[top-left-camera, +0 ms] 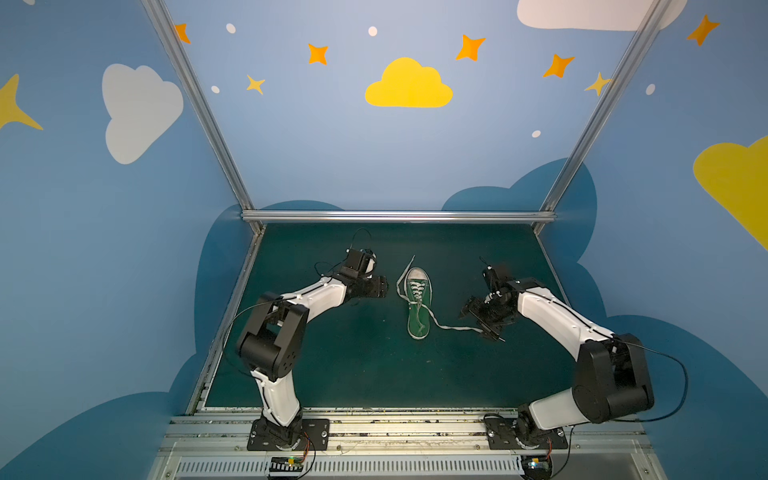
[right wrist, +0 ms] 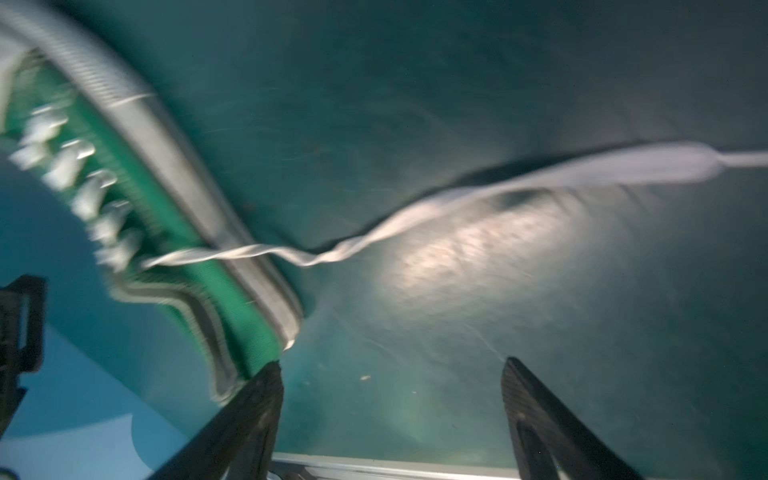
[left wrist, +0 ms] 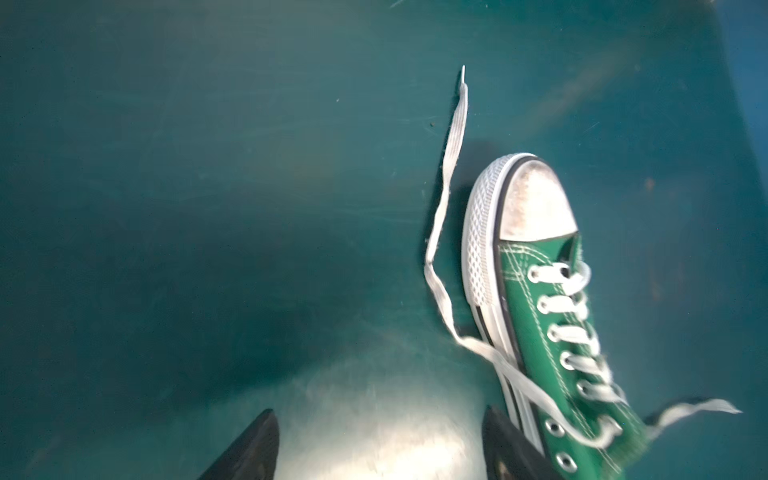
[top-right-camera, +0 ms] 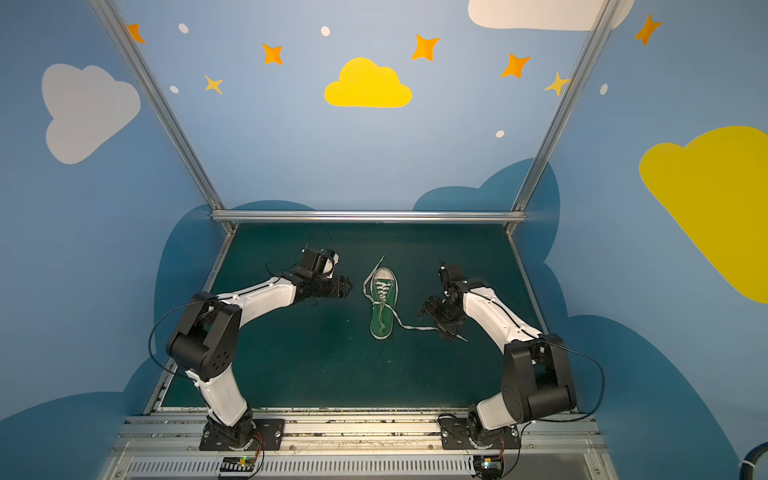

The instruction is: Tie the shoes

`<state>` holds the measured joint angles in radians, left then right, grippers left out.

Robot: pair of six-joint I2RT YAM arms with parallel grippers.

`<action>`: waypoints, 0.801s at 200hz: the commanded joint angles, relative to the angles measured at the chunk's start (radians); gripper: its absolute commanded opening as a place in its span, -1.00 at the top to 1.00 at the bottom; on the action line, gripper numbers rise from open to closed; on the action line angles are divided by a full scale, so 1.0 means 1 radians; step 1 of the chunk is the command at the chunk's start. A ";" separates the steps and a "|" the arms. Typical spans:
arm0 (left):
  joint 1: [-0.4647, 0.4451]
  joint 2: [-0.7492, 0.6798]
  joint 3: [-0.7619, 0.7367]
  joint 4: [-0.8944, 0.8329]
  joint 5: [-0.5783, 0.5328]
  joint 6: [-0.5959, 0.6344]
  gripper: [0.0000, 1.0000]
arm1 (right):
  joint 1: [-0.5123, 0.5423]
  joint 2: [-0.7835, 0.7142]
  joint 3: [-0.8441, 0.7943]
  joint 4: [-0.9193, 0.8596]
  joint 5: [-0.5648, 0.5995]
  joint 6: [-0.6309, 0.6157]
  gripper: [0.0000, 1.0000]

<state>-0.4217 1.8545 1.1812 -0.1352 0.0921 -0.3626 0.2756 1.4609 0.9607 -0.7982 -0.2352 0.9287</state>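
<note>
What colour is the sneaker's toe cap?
The toe cap is white with greyish scuffing, clearest in the left wrist view.

The left arm (top-left-camera: 320, 295) and right arm (top-left-camera: 552, 320) each consist of white link shells joined by black joint housings. A thin black cable (top-left-camera: 685, 380) loops outside each arm. Each black base plate (top-left-camera: 311, 436) carries silver screws, with red and orange wires beside it. The left gripper (left wrist: 380, 411) and right gripper (right wrist: 391, 361) have black, tapered fingers (right wrist: 249, 415) with finely ribbed faces.
</note>
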 commanded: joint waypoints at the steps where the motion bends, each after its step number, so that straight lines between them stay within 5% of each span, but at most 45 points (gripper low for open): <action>1: -0.023 0.058 0.071 -0.034 -0.028 0.032 -0.33 | -0.024 -0.051 -0.026 -0.012 0.032 0.083 -0.61; 160: -0.150 0.421 0.489 -0.192 -0.297 0.140 0.19 | -0.124 -0.029 -0.081 -0.023 0.043 0.037 -0.59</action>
<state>-0.5613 2.2498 1.6447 -0.2886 -0.1539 -0.2459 0.1593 1.4246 0.9047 -0.8062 -0.2066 0.9680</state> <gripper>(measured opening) 0.418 0.797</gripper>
